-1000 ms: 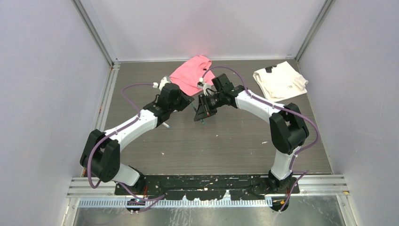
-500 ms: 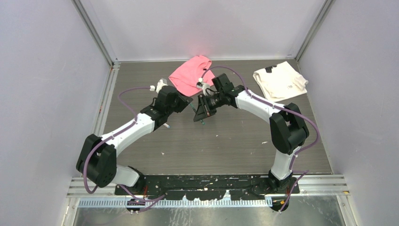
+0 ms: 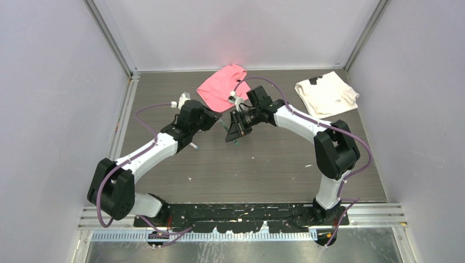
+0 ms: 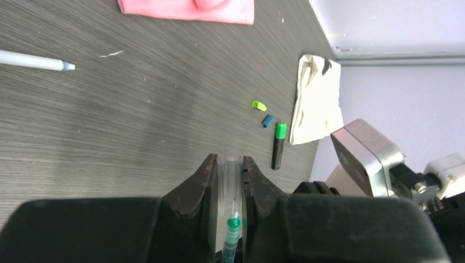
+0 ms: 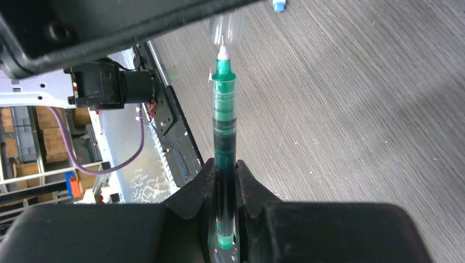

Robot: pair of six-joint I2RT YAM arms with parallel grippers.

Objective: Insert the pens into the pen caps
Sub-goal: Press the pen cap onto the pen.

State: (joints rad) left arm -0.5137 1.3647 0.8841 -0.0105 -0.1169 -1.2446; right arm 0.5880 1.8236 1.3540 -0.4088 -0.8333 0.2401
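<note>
Left tool: the left gripper (image 4: 231,164) is clenched on the clear cap (image 4: 231,183), whose end pokes out just past the fingertips.
Why held so: pinched on both sides, the cap cannot roll or tip, so it gives the pen a fixed target up off the table (image 4: 109,126).
Right tool: the right gripper (image 5: 225,167) is clamped on the green pen (image 5: 224,126), low on the barrel. Most of the barrel and the white tip stick out ahead of its fingers.
Why held so: the long free end lets the tip reach the cap before the two sets of fingers meet.
Cap as container: in the right wrist view the pen's tip sits right at the cap's mouth, in line with it. The barrel's wide collar is outside. How deep the tip goes I cannot tell.
Step, as I judge it: push the pen straight along its own axis until the collar seats; any tilt could jam it or twist the cap in the grip.
Ahead and right of the left fingers: a bright green cap (image 4: 259,105) and a blue cap (image 4: 267,120) lie close together, both empty. A black highlighter (image 4: 278,153) just beside them has a green cap on.
Beyond those: a white cloth (image 4: 315,93).
Ahead, far left: a white pen (image 4: 30,59) with a bare blue tip, uncapped.
Farthest ahead: a pink cloth (image 4: 181,8).
</note>
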